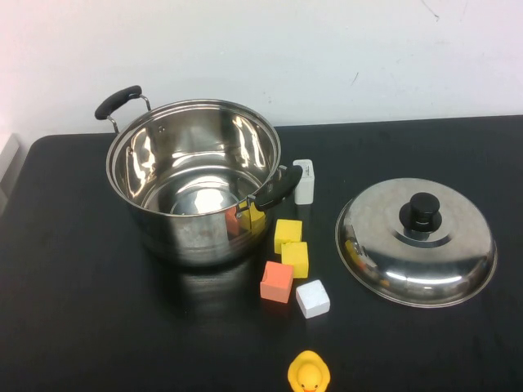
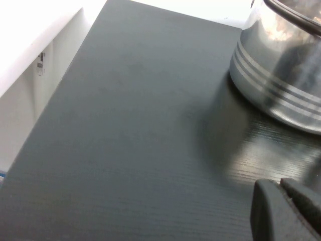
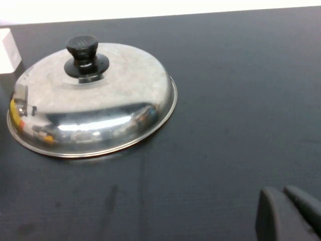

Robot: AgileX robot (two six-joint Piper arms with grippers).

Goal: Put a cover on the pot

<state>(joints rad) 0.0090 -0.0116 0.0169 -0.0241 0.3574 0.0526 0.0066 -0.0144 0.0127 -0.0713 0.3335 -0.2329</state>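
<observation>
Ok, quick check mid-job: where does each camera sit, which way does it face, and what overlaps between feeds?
High view: raised on the robot's side, angled down at the black table, showing the open pot, lid, blocks and duck; no arm visible.
Left wrist view: low on the left arm, facing the pot's outer wall; dark fingers of the left gripper at the frame edge.
Right wrist view: low on the right arm, facing the lid; right gripper at the edge.
Shared: high and left wrist share the pot; high and right wrist share the lid.

No legible text, brand, number or sign appears in any view. A small dark mark on the white wall panel (image 2: 41, 61), well apart from the left gripper (image 2: 291, 211), is unreadable.
</observation>
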